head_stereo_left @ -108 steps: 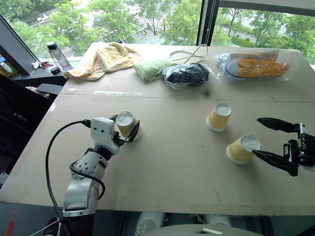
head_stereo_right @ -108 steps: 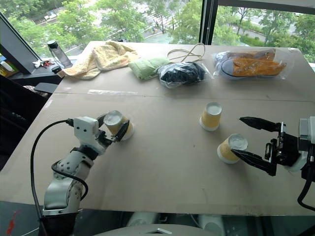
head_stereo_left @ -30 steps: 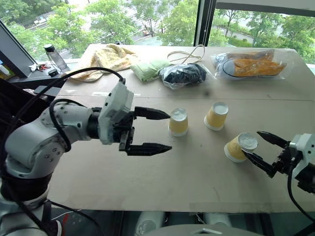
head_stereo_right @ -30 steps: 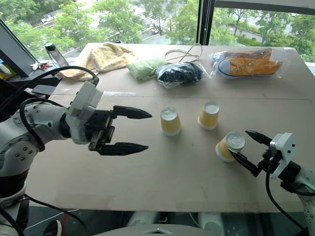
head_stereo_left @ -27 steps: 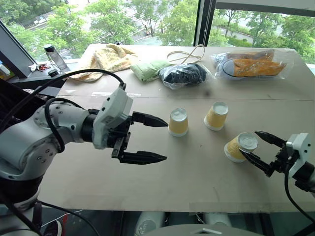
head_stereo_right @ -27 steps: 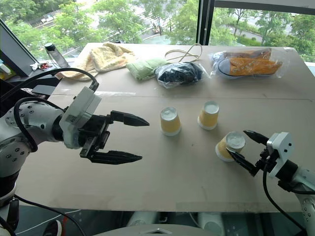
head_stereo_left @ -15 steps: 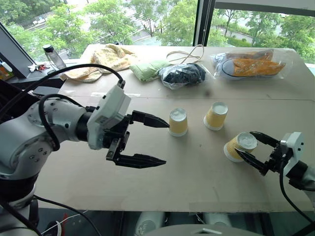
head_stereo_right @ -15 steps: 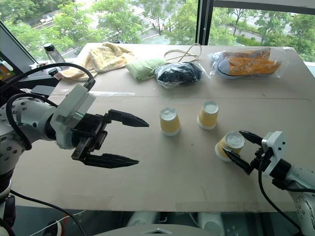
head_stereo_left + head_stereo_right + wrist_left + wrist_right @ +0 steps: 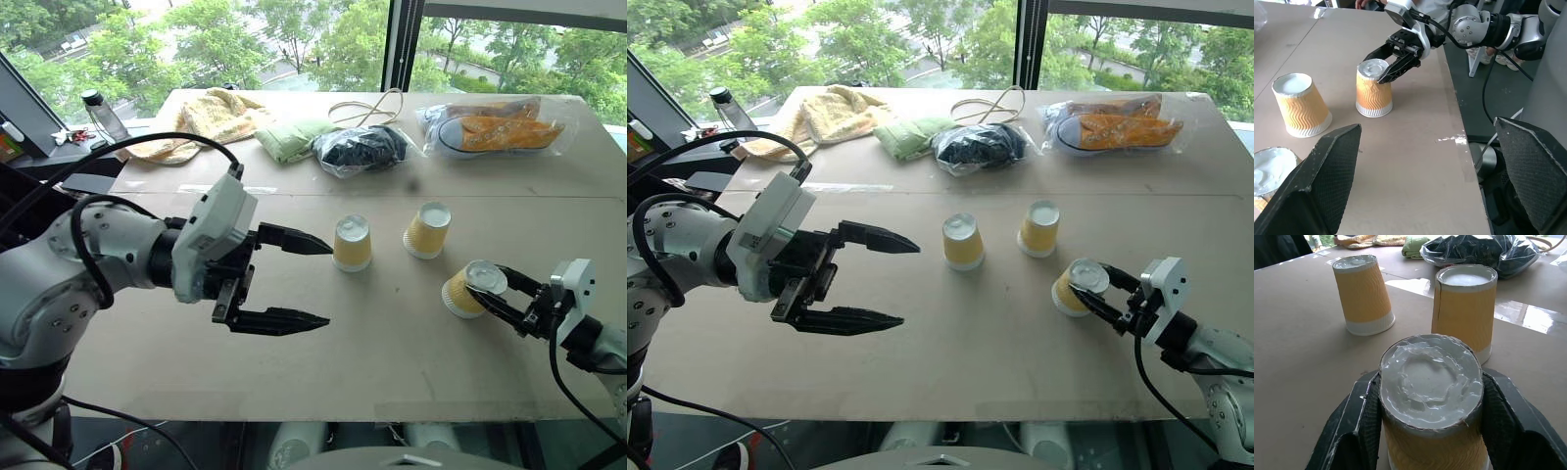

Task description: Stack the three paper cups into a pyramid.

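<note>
Nearest, on the brown desk (image 9: 372, 377), the right gripper (image 9: 502, 296) has its two black fingers pressed against the sides of the right cup (image 9: 464, 290), which leans a little, white base up. No printing or brand can be read on any cup; the sides carry only a pale orange zigzag texture. The left gripper (image 9: 312, 280) hangs above the desk with its fingers spread wide and nothing between them, pointing toward the left cup (image 9: 352, 244). That cup stands upside down near the desk's middle, and the middle cup (image 9: 427, 230) stands upside down just to its right, apart from it. Farther back lie a yellow towel (image 9: 208, 117), a green cloth (image 9: 290, 137), a dark bagged bundle (image 9: 364, 149), a looped cord (image 9: 372, 106) and bagged orange shoes (image 9: 500, 127). A bottle (image 9: 95, 114) stands beyond the desk's left corner.
</note>
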`<move>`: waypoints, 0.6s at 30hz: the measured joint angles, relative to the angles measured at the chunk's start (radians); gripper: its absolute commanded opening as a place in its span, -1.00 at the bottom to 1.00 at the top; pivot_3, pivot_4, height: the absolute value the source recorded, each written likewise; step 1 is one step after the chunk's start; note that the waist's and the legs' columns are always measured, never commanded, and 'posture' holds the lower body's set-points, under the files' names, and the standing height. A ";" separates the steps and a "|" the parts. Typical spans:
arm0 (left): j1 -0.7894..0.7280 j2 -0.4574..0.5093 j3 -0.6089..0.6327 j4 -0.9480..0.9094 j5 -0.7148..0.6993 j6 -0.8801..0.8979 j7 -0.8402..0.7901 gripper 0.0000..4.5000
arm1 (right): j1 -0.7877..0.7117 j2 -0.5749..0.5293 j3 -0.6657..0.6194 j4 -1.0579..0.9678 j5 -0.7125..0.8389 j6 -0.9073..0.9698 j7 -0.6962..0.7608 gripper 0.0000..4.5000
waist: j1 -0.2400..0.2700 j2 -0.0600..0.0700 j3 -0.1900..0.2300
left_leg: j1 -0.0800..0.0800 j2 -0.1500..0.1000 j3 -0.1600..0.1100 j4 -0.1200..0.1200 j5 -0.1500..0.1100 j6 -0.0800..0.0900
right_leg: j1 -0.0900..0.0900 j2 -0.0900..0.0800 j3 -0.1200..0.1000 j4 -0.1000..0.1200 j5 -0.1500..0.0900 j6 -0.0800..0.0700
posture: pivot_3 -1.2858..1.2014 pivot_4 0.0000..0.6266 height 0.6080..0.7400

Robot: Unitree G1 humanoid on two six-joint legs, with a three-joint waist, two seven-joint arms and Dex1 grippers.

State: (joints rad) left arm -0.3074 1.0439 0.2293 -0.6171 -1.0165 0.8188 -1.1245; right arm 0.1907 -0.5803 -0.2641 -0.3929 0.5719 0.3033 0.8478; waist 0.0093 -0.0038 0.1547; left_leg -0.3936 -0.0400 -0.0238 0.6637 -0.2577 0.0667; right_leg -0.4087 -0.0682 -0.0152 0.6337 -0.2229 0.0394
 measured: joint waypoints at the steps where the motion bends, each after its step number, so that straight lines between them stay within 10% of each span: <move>1: 0.036 -0.002 0.012 0.000 0.006 0.000 0.010 1.00 | -0.014 0.001 0.015 -0.004 -0.001 0.004 -0.008 -0.13 | 0.001 0.000 0.000 | 0.000 0.000 0.000 0.000 0.000 0.000 | 0.000 0.000 0.000 0.000 0.000 0.000 | 0.03 -0.52 1.00; 18: 0.331 -0.090 0.230 -0.084 0.031 -0.046 0.187 1.00 | -0.408 0.161 0.318 0.147 -0.195 0.072 -0.179 -0.13 | 0.005 0.000 0.000 | -0.001 -0.001 0.000 -0.001 0.002 -0.004 | -0.002 -0.001 0.000 0.000 0.000 0.000 | 0.03 -0.52 1.00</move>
State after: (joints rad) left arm 0.0232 0.9544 0.4593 -0.7011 -0.9854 0.7731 -0.9379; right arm -0.2169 -0.4197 0.0534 -0.2458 0.3766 0.3753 0.6689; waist 0.0143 -0.0043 0.1551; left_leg -0.3950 -0.0406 -0.0240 0.6622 -0.2555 0.0624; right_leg -0.4108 -0.0695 -0.0157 0.6332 -0.2227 0.0390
